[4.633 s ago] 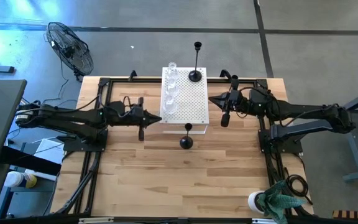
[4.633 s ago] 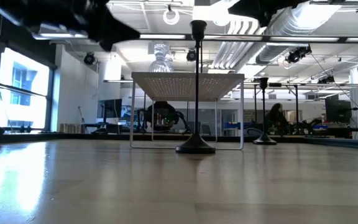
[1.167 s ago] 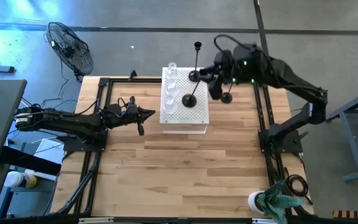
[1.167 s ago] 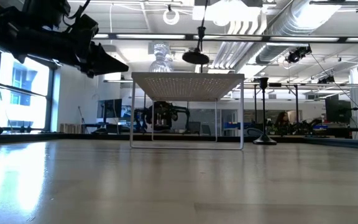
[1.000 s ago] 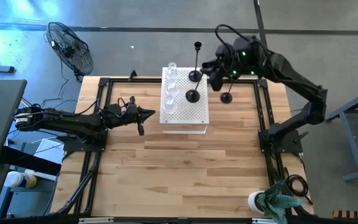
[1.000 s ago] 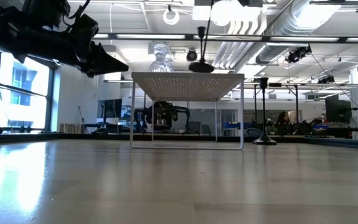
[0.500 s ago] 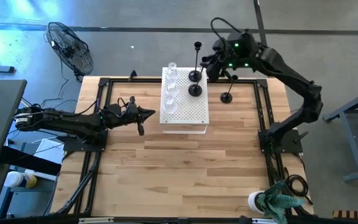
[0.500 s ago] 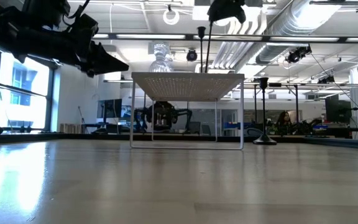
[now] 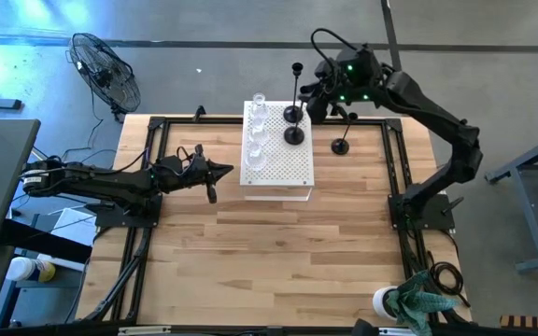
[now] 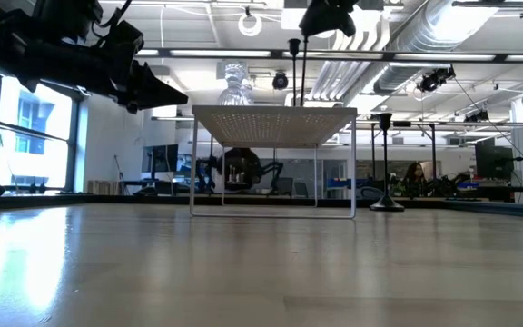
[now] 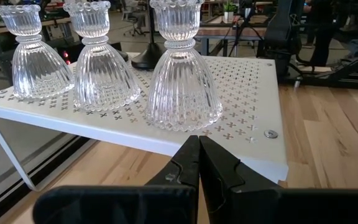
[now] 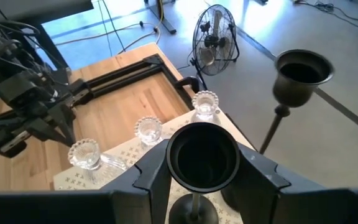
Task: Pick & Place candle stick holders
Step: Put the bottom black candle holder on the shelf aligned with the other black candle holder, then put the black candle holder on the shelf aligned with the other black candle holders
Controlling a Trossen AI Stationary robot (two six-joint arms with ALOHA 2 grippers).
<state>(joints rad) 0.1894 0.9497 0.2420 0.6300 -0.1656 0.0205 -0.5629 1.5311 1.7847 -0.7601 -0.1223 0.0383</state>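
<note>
High view: left gripper [image 9: 212, 193] waits beside the white rack [image 9: 276, 173], fingers pressed together. Three glass holders [image 9: 256, 140] line the rack's left edge. Right gripper [image 9: 308, 101] pinches a black candlestick [image 9: 293, 135] standing on the rack — since half a second ago, barely moved. Let go off-balance and it could topple into the taller candlestick [image 9: 293, 112] close behind.

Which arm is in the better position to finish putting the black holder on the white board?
The right arm, probably. The right gripper holds the black holder by its cup, base over the white board. The left gripper waits shut beside the board's other side.
</note>
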